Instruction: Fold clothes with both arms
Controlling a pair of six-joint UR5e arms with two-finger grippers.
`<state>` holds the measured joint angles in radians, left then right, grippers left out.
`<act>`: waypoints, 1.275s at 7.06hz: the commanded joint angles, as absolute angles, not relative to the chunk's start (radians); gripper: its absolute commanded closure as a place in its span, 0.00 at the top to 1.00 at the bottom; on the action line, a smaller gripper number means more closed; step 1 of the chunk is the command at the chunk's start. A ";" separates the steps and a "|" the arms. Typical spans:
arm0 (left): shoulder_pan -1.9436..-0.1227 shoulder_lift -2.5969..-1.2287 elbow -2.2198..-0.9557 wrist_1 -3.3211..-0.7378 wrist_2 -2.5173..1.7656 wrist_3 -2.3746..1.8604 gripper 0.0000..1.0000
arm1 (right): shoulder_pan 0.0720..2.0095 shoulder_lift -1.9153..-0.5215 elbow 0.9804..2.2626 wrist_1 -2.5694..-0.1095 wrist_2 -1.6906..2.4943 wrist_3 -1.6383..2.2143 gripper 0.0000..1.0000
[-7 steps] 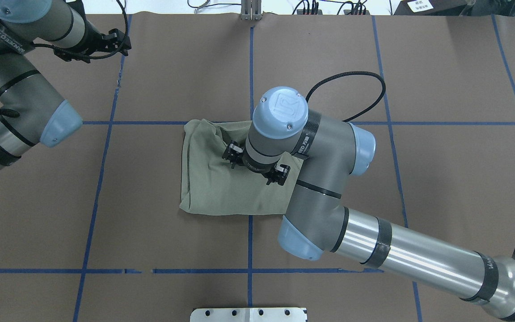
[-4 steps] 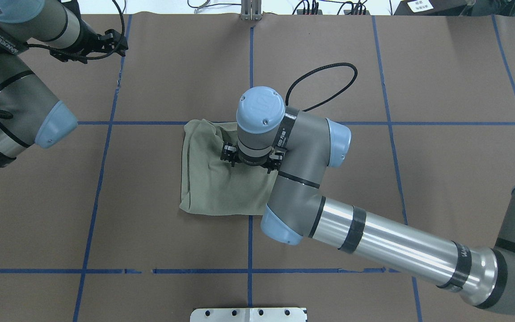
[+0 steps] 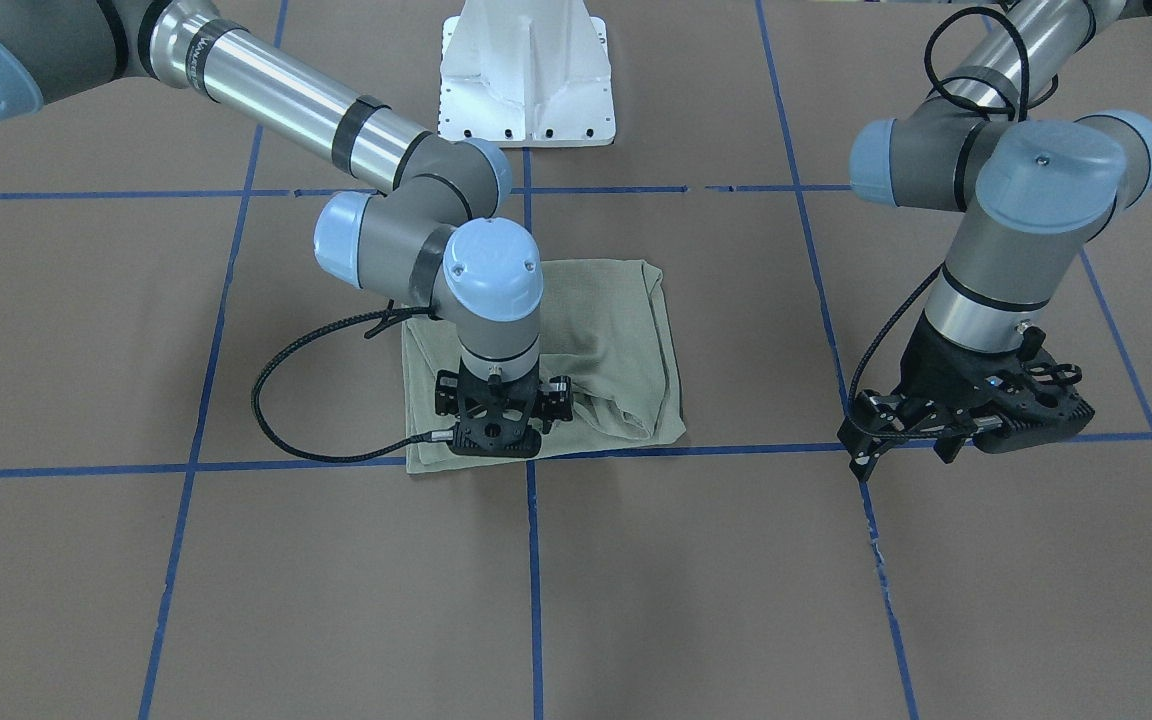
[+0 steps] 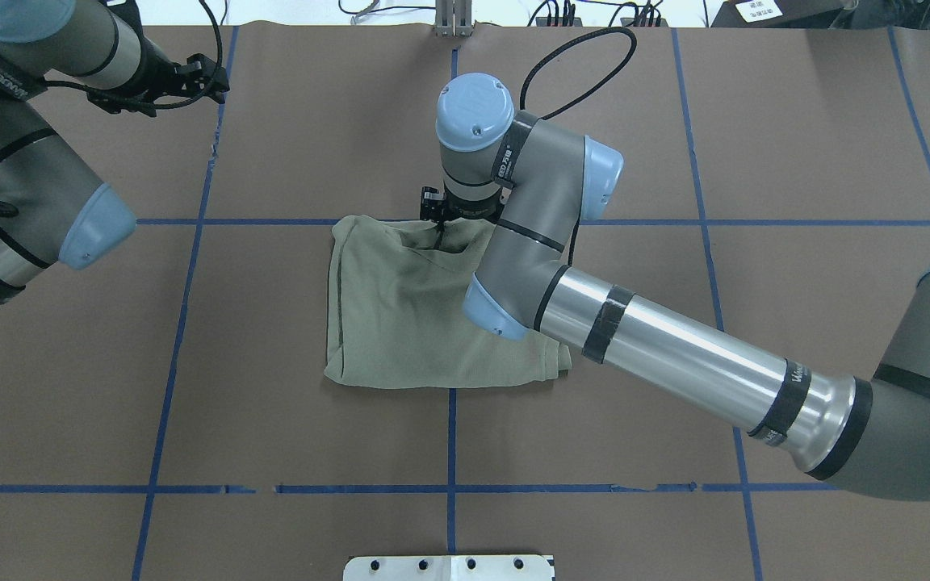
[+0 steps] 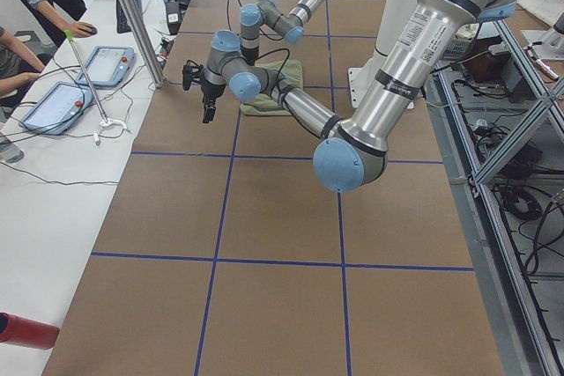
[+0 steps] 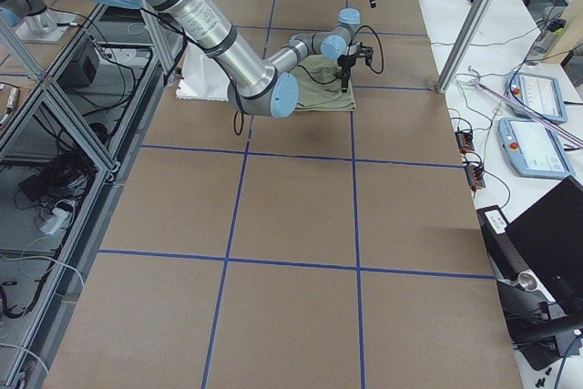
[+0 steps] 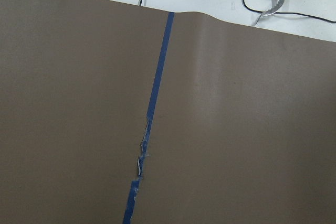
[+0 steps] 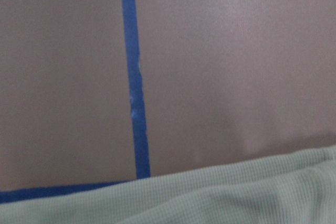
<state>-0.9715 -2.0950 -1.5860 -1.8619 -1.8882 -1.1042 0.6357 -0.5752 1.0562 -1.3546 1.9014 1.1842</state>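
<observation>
We see the sage-green shirt [image 4: 400, 315] folded into a rough rectangle at the centre of the brown worktop [image 4: 271, 403]. In the overhead view its top edge lies along a horizontal blue tape line [image 4: 756, 222], its left edge runs straight, and the right arm [image 4: 659, 347] covers much of its right side. Bare worktop surrounds the cloth on every side, with the widest open stretches toward the left and right of that view.

The right arm reaches in from the lower right across the shirt. Its wrist stands upright over the shirt's top edge, just right of the vertical tape. Its jaws point straight down at that edge, where the cloth dips in a fold. We cannot tell whether they are apart or together, nor whether they pinch the fabric. The right wrist view shows only ribbed cloth along the bottom of the frame.

The left arm [image 4: 21, 153] sits in the upper left corner, well apart from the shirt. In the front-facing view its jaws hang above the worktop at right, apart and holding nothing, beside a tape crossing.
</observation>
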 commanded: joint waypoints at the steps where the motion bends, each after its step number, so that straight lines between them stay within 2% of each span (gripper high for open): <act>1: -0.973 -2.094 -1.591 -1.861 -1.891 -1.106 1.00 | 0.688 -0.560 1.015 -1.328 1.911 1.154 1.00; 4: -0.974 -2.095 -1.600 -1.862 -1.910 -1.106 1.00 | 0.703 -0.558 1.073 -1.429 2.023 1.184 1.00; 5: -0.973 -2.097 -1.606 -1.861 -1.911 -1.106 1.00 | 0.700 -0.564 1.089 -1.437 2.026 1.259 0.90; 6: -0.973 -2.097 -1.606 -1.861 -1.925 -1.108 1.00 | 0.695 -0.566 1.091 -1.437 2.031 1.357 0.54; 7: -0.973 -2.097 -1.617 -1.861 -1.927 -1.111 1.00 | 0.690 -0.574 1.091 -1.437 2.029 1.382 0.23; 9: -0.971 -2.097 -1.623 -1.861 -1.946 -1.112 1.00 | 0.690 -0.595 1.091 -1.437 2.028 1.382 0.22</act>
<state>-0.9720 -2.0969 -1.6188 -1.8607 -1.9316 -1.1112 0.6906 -0.5848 1.0900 -1.4369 2.0283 1.3744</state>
